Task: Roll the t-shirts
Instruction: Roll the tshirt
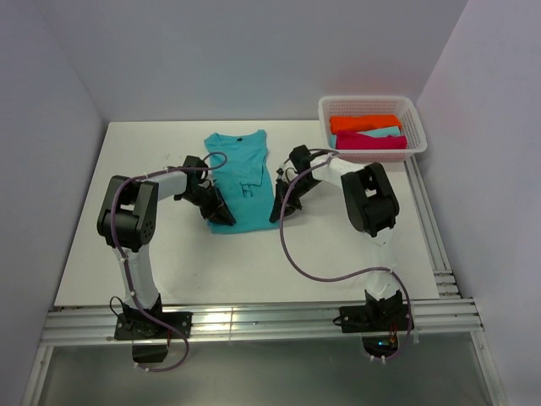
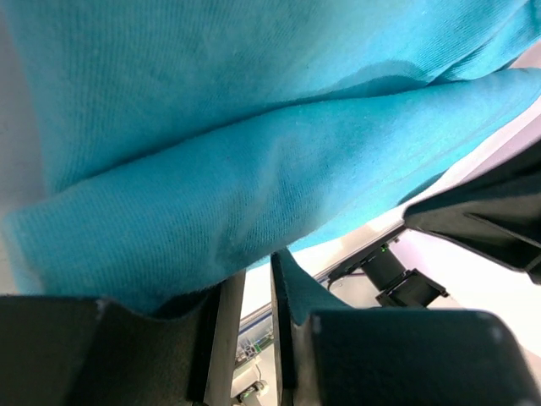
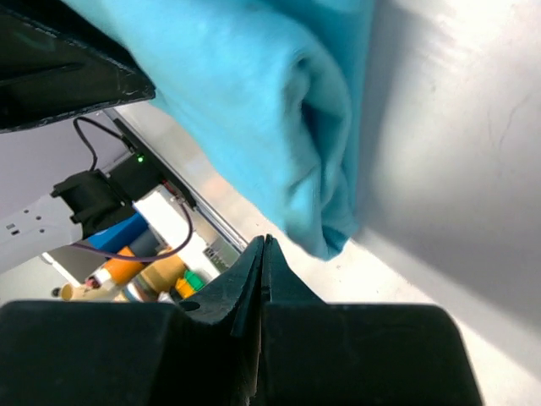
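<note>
The teal t-shirt lies folded into a narrow strip in the middle of the table, neck at the far end. My left gripper is at its near left corner. In the left wrist view the gripper has its jaws a narrow gap apart, with the teal cloth draped over the left finger's tip. My right gripper is at the near right corner. In the right wrist view the gripper is shut and empty, just short of the bunched hem.
A white mesh basket stands at the far right, holding rolled orange, pale aqua and magenta shirts. Metal rails run along the table's near edge and right edge.
</note>
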`<state>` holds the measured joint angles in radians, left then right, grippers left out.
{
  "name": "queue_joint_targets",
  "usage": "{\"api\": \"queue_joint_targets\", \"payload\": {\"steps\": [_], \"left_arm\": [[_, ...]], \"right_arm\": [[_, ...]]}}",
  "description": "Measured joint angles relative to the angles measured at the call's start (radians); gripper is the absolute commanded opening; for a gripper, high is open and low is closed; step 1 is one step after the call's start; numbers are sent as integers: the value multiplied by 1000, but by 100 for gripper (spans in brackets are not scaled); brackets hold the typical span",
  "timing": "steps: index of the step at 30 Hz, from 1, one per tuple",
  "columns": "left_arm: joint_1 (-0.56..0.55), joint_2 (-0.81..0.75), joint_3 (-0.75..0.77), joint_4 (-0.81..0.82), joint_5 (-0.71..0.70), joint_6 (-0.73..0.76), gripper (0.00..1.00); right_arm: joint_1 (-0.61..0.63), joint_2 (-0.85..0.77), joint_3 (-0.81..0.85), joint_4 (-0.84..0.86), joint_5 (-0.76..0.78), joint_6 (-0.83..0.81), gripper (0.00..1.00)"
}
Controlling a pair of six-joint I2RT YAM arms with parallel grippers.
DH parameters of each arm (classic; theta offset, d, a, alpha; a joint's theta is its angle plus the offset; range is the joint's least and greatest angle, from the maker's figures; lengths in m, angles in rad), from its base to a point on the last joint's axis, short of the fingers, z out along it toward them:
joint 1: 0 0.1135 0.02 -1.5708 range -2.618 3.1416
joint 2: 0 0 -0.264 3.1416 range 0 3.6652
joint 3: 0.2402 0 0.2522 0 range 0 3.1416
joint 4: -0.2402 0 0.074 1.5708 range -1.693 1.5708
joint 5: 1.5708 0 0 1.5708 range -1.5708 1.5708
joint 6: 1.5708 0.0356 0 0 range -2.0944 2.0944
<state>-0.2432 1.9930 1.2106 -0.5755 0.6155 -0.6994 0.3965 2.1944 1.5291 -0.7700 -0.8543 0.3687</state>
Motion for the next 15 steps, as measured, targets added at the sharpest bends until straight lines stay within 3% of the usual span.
{"api": "queue_joint_targets", "payload": {"steps": [2, 6, 8, 15], "left_arm": [[0, -2, 0, 0, -1, 0, 27], [0, -14, 6, -14, -18, 2, 34], [0, -30, 20, -39, -50, 8, 41], [26, -195, 36, -101, -102, 18, 48]], "right_arm": [[0, -17, 0, -5, 16, -4, 2], [0, -41, -14, 1, 50, -6, 29], [-1, -80, -57, 23, 63, 8, 32], [-7, -298, -191, 138, 78, 71, 49]]}}
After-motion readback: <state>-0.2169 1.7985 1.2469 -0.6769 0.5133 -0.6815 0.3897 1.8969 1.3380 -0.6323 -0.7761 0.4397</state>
